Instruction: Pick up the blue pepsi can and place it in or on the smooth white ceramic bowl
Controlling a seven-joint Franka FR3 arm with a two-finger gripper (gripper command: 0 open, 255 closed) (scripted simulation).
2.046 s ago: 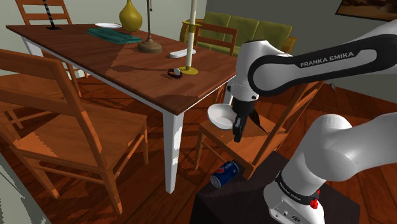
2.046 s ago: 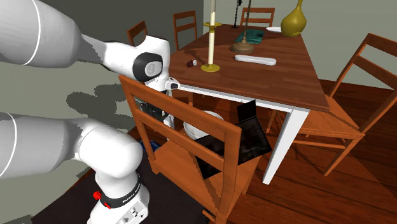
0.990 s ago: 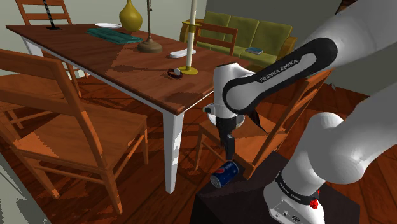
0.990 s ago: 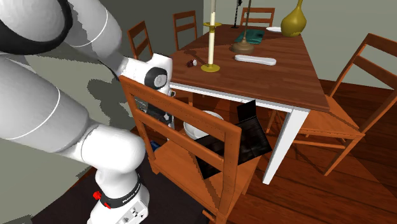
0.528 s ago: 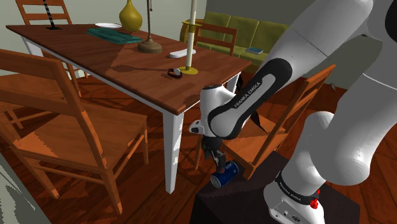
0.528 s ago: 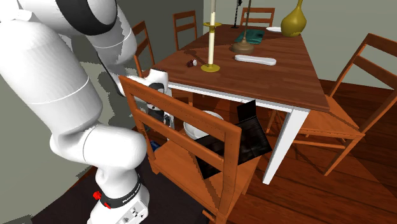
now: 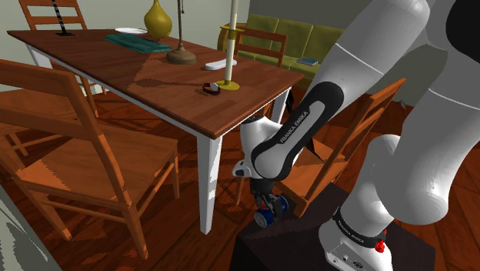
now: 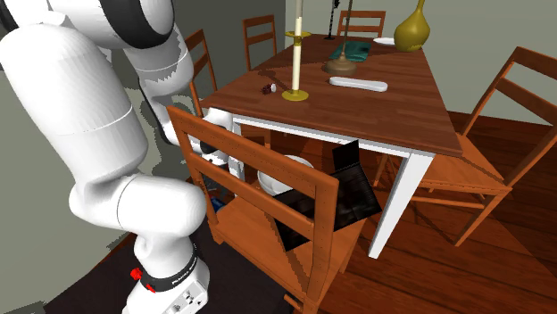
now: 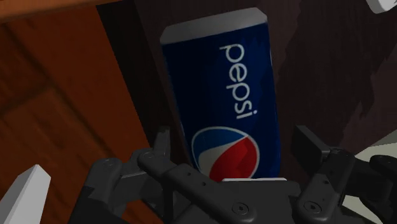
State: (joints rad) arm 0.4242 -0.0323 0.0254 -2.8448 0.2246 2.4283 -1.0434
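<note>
Wrist view: blue Pepsi can (image 9: 222, 95), on its side on the dark stand top (image 9: 331, 83); black fingers (image 9: 310, 141) set apart astride it, not yet clamped

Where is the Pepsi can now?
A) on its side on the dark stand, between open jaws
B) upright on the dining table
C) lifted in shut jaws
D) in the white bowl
A: the Pepsi can lies on its side on the dark stand, with the gripper around it, jaws standing apart.

Home dining room: wooden table (image 7: 151, 75), chairs (image 7: 86, 174), green sofa (image 7: 301, 34) behind
</note>
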